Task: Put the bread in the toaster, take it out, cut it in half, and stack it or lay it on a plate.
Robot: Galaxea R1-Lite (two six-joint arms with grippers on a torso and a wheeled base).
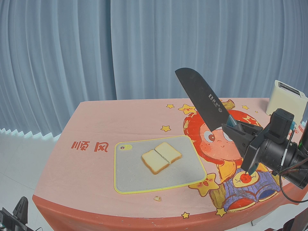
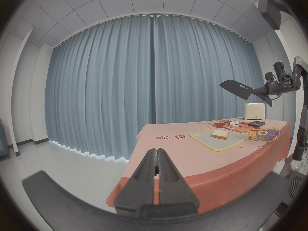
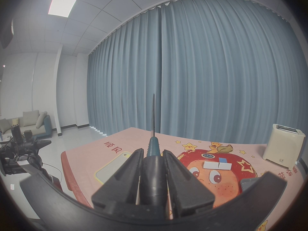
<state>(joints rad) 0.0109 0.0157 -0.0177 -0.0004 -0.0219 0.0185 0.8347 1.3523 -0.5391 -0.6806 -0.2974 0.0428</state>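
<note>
On the pink, cartoon-printed table (image 1: 96,119), near its front middle, a grey cutting board (image 1: 134,177) with a yellow rim carries the bread (image 1: 161,157). It lies flat as two halves side by side, with a thin cut line between them. A crumb (image 1: 157,198) sits on the cloth just in front of the board.

Well to the right and raised above the table, the right gripper (image 3: 151,164) is clamped on the handle of a black knife (image 1: 202,97). Its wide blade slants up and toward the robot's left, against the curtain (image 1: 96,32). Nothing stands between blade and bread. The toaster (image 1: 285,100) stands at the far right corner. Small white and blue cards (image 3: 217,165) lie on the printed face, with a dark flat item (image 2: 256,123) near them. The left gripper (image 2: 157,154) hangs low off the table's front left corner, fingers pressed together on nothing.

From the head camera the toaster is cut by the picture's edge and partly covered by the right wrist. From the right wrist camera the fingers and handle hide the bread and most of the board, and the blade shows only as a thin edge-on line. What the dark item is cannot be made out.
</note>
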